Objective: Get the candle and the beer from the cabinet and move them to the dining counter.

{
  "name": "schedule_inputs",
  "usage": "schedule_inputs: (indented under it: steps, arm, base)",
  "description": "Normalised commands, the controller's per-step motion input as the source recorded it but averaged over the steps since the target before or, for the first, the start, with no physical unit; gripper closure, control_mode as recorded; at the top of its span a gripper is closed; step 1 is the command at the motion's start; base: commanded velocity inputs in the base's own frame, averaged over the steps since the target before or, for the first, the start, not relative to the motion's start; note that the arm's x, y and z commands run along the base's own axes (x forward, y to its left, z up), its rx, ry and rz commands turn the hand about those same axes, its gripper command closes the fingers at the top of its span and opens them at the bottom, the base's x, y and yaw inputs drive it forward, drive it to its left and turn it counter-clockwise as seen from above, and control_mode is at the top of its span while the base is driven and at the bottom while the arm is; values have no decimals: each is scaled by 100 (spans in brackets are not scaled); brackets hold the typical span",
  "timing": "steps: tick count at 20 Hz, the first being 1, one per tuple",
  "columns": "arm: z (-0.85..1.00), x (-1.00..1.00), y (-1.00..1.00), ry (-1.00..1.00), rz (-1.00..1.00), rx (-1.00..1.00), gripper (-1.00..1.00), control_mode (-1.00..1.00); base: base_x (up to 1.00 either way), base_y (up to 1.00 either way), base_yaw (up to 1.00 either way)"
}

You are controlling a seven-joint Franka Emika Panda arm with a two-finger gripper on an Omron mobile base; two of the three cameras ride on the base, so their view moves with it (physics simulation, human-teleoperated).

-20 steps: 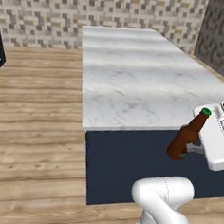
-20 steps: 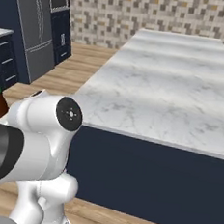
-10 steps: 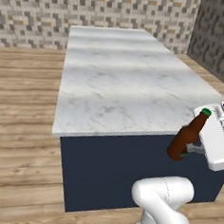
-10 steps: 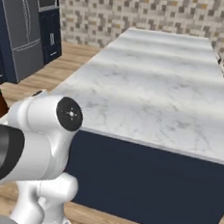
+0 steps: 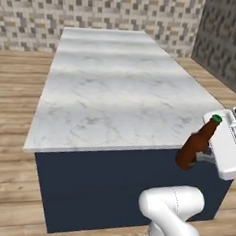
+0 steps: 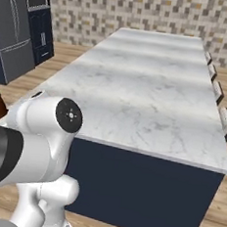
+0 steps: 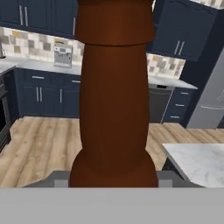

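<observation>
so the base has swung round to face the near end of the dining counter (image 5: pixel 117 90) more squarely than a second ago, and the gripper (image 5: pixel 203 158) is still clamped on the beer (image 5: pixel 197 144), tilted just off the counter's near right corner, so the drop-off looks close

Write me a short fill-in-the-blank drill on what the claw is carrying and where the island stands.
1. The claw is closed on a brown ____ with a green cap.
2. The bottle hangs tilted beside the island's near right corner, not yet set on its ____ top.
3. The island has a white veined top on a dark ____ base.
4. In the right base view, pale ____ line the island's right side.

Missing words: bottle; marble; blue; stools
</observation>
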Motion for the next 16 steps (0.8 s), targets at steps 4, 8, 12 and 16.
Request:
schedule_inputs:
  steps: [4,8,12,16]
  arm:
    - [0,0,0,0,0,0,100,100]
    - [0,0,0,0,0,0,100,100]
    - [0,0,0,0,0,0,100,100]
    - [0,0,0,0,0,0,100,100]
  base:
    - [41,-72,0]
    - [47,-73,0]
    - [51,-76,0]
    - [50,-73,0]
